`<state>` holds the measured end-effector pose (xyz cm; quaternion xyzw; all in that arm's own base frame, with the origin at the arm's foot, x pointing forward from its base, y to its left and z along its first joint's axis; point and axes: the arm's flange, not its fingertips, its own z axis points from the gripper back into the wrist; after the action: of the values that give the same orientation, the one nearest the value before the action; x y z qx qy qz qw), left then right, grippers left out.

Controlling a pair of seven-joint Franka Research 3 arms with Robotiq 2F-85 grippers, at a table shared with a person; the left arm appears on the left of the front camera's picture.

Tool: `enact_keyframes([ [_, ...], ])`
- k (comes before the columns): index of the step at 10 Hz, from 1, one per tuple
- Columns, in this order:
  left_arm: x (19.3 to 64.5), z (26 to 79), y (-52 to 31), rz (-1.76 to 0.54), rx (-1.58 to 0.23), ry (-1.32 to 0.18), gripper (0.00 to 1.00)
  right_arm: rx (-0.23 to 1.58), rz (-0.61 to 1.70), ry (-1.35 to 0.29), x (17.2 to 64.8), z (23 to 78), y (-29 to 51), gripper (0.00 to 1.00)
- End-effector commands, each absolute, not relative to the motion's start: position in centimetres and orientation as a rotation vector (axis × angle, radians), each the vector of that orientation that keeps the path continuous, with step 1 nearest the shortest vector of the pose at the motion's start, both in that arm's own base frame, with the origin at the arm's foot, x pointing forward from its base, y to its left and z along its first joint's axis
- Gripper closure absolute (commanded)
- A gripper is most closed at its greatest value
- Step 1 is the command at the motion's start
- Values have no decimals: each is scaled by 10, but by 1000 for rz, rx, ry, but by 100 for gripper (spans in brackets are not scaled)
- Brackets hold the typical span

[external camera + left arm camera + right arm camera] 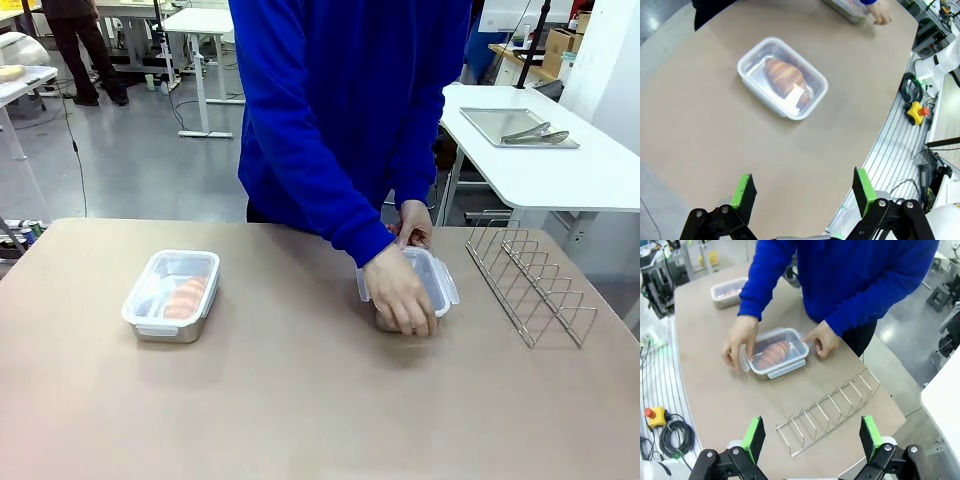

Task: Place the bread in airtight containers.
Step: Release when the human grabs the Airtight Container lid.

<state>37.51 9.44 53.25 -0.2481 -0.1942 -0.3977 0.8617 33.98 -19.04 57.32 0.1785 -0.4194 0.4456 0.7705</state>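
Both rolls are boxed: one sits in the lidded tin (171,294) at centre-left, and the person's hands (400,290) press the clear lid (778,351) onto the other tin (408,300), probably to seal it. The left gripper (805,192) and right gripper (812,437) hang low in frame, jaws spread and empty, likely leaving room beside the wire rack (530,280).

No readable text, labels, brands, numbers or signs in any view. Lidded tins, bread, wire rack and surface carry no print that can be made out. Cardboard boxes far back in the front view are too small and blurred to read.
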Motion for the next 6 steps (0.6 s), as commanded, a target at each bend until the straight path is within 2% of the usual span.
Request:
enact_keyframes([
  [1, 374, 534, 94, -853, -520, -408, 0, 380, 978, -900, 340, 576, -191, 0],
  [6, 374, 534, 94, -853, -520, -408, 0, 380, 978, -900, 340, 576, -191, 0],
])
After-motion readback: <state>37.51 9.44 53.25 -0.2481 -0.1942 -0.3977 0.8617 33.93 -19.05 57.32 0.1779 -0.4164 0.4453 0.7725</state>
